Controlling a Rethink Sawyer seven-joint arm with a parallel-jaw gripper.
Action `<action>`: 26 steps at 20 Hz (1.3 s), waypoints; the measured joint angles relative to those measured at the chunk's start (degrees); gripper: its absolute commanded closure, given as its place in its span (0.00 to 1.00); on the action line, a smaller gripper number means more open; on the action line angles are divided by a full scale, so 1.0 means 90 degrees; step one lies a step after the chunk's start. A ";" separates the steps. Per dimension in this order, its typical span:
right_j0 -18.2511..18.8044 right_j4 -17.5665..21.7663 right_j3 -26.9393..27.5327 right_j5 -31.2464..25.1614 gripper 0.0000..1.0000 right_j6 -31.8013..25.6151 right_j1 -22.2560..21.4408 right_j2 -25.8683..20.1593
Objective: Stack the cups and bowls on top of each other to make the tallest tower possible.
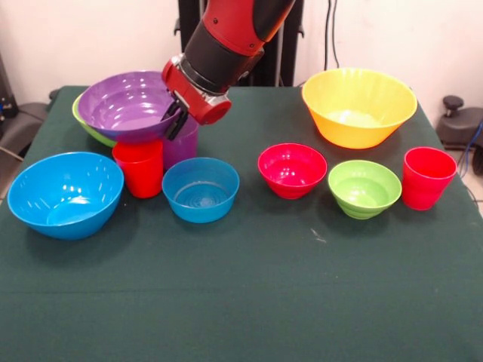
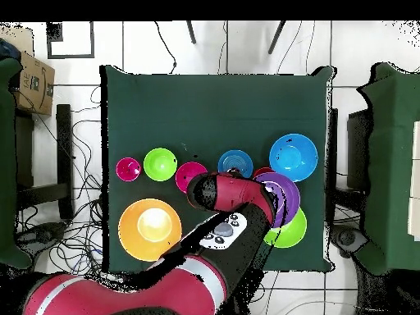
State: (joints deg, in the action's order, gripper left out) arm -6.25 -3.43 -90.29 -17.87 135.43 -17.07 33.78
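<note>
Purple bowl (image 1: 128,104) gripped by end effector (image 1: 175,119).

purple cup (image 1: 183,143) mostly hidden behind gripper (image 1: 175,121), lime bowl (image 1: 89,127) under purple bowl (image 1: 128,105)

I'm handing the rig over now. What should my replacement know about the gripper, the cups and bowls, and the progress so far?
Gripper: at the large purple bowl's rim; shut on it.
Purple bowl is held over the red cup and purple cup, large lime green bowl behind.
Loose on the table: large blue bowl, small blue bowl, small red-pink bowl, small lime green bowl, second red cup, large yellow bowl.
Done: no pile yet. Left: stack the cups and bowls.
</note>
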 measured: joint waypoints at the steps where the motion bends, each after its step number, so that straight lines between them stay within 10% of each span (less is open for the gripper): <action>1: 0.0000 0.0001 0.0017 -0.0008 1.00 0.0000 0.0000 -0.0002; 26: -0.0005 0.0045 0.0390 -0.0387 1.00 0.0000 0.0003 -0.0061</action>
State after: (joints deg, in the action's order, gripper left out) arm -6.29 -3.03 -86.78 -21.36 135.43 -17.05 33.23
